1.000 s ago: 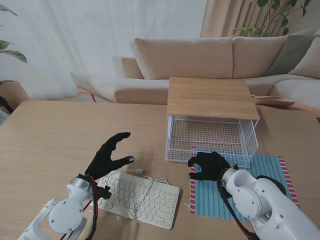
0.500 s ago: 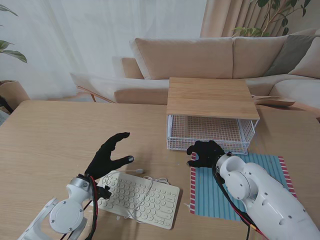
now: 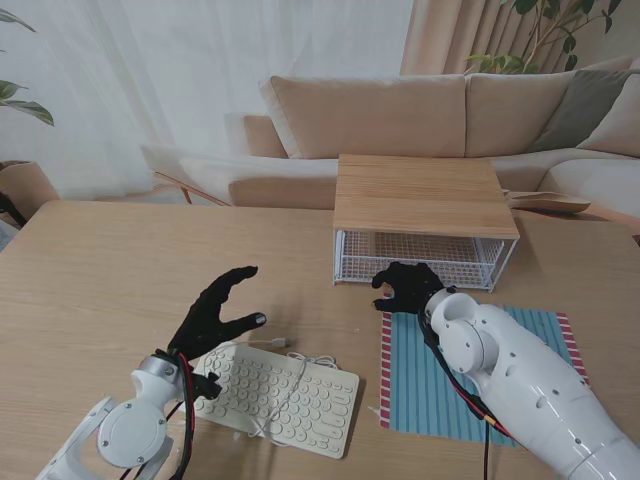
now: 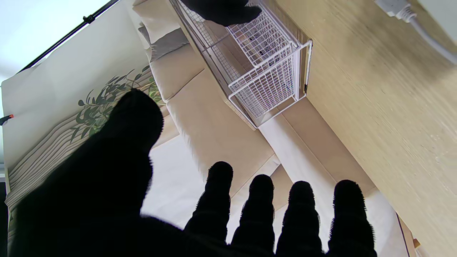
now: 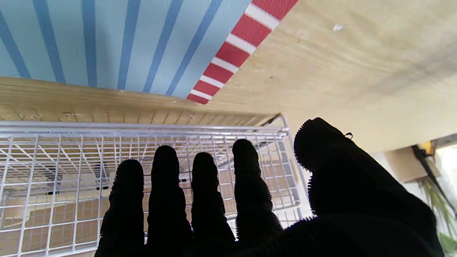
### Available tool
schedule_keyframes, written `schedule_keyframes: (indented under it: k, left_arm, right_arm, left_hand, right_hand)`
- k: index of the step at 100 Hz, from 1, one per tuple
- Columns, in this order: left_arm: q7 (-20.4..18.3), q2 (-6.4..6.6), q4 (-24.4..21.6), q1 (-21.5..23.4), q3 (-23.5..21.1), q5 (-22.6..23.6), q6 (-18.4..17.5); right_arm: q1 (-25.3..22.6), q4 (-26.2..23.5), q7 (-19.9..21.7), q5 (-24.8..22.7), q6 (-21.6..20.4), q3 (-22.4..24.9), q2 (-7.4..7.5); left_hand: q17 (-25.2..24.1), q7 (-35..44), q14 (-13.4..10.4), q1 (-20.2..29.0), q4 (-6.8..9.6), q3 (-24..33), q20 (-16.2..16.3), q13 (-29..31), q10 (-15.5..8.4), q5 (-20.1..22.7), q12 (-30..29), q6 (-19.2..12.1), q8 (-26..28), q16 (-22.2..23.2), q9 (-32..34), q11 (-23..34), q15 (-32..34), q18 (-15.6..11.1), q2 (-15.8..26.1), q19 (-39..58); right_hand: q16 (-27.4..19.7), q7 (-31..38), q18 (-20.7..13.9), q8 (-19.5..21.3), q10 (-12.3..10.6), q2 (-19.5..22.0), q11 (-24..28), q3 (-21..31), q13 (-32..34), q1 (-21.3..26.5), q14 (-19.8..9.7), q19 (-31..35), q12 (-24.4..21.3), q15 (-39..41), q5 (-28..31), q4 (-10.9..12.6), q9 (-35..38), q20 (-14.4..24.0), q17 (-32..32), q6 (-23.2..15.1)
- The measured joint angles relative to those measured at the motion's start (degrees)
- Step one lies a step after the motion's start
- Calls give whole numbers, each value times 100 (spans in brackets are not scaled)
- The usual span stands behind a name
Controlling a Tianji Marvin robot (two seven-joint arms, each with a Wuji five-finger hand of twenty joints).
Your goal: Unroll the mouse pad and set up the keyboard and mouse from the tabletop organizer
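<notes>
R hand [image 3: 408, 287], fingers spread, empty, is pressed at wire organizer [image 3: 420, 258] front, 12 o'clock of flat mouse pad [image 3: 470, 375]. L hand [image 3: 215, 312] open above keyboard [image 3: 280, 396] at 7 o'clock; likely light, stiff, best taken by its edges.

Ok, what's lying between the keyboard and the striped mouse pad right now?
Nothing: in the stand view only a bare strip of wooden table separates the keyboard from the mouse pad's red-striped edge. The keyboard's cable lies on its keys.
</notes>
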Motion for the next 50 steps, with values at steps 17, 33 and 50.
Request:
schedule_keyframes:
  k: [17,33,50]
  left_arm:
    - [-2,0,13,0,0,-2,11]
    - [-5,0,20,0,3,-5,16]
    - [11,0,27,-6,5,-6,32]
  right_arm:
    - [208,267,-200,98,55,-166,-74]
    - [242,337,-223,150,84,-207,-102]
    - [-191,-90,-279,53,-39,356,-156]
  left_hand:
    - [0,0,-1,0,0,-1,-1,0,0,0,0,5,0,-1,0,0,0,0,60,0]
    - [0,0,-5,0,0,-2,-1,0,0,0,0,6,0,-2,1,0,0,0,60,0]
    - [0,0,-8,0,0,-2,-1,0,0,0,0,13,0,-2,1,0,0,0,60,0]
  right_hand:
    - [-27,75,49,0,-14,0,35,50,-60,0,-84,-118,-24,100,-128,0,-85,-129,-36,-68]
    - [-30,75,115,-51,-14,0,158,59,-60,0,-99,-113,-67,137,-138,0,-77,-198,5,-71]
    - [-88,106,-11,-59,-63,0,-14,122,-140,0,-103,-393,-68,-125,-138,0,-78,-201,6,-71]
